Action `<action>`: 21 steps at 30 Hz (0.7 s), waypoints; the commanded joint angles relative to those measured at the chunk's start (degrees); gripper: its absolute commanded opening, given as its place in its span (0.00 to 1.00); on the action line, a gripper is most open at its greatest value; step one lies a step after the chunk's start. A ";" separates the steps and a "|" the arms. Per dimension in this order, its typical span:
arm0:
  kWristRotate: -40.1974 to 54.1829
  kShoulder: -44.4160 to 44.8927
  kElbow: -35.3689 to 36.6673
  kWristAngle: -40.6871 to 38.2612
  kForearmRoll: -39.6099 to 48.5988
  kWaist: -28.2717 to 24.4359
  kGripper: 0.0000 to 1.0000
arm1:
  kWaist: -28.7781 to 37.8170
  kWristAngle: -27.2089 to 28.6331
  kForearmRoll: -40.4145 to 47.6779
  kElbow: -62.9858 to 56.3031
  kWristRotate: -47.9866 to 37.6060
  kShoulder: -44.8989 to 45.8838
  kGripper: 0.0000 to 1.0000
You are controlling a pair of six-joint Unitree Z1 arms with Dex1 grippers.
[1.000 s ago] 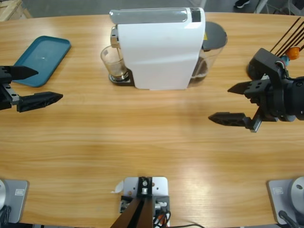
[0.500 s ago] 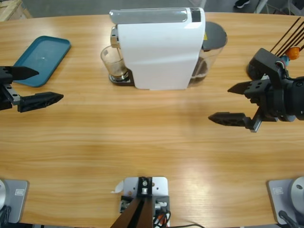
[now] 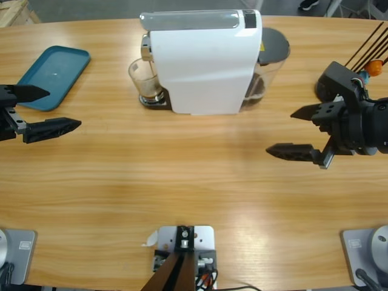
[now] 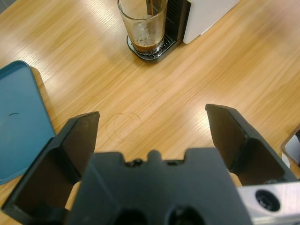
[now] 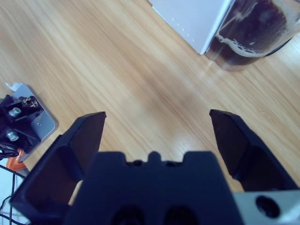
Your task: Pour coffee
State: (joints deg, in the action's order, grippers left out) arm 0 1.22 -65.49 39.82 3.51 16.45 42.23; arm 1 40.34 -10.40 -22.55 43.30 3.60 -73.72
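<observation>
A white coffee machine [image 3: 203,60] is seen standing at the far middle of the wooden table [image 3: 182,182], and every place below is given relative to it. A clear glass tumbler [image 3: 144,77] is set on the machine's drip grate, touching its front at its left end as seen from above. The coffee [image 4: 145,46] is seen in the left wrist view as a shallow dark brown layer at the bottom of the tumbler, with a thin stream shown falling into the glass from above. Behind the machine's right end a dark round tank [image 3: 270,60] is attached, and dark liquid with a pale rim is seen through its clear wall in the right wrist view.

The left gripper [image 3: 51,109] is held well to the left of the machine, high over the table, with its jaws spread wide and nothing between them; its jaws are pointed toward the tumbler. A teal tray [image 3: 53,70] is laid flat still farther left of the machine, just beside this gripper.

The right gripper [image 3: 291,130] is held to the right of the machine and nearer the camera side, its jaws likewise parted wide and nothing gripped. Behind that arm, thin black rods with an orange capsule [image 3: 376,63] are seen at the table's far right edge.
</observation>
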 commanded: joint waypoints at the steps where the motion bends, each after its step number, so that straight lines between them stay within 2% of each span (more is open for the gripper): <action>1: -0.70 -2.13 -1.46 0.47 -0.36 0.57 0.99 | 0.53 0.73 0.41 -1.47 -0.61 -0.57 1.00; 21: -0.87 -0.25 -2.20 1.24 -1.06 0.57 0.99 | 0.53 0.73 0.41 -1.45 -0.61 -0.81 1.00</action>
State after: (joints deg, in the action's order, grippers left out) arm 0 1.09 -65.80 39.82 3.75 16.08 42.23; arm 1 40.34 -10.40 -22.56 43.30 3.60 -73.72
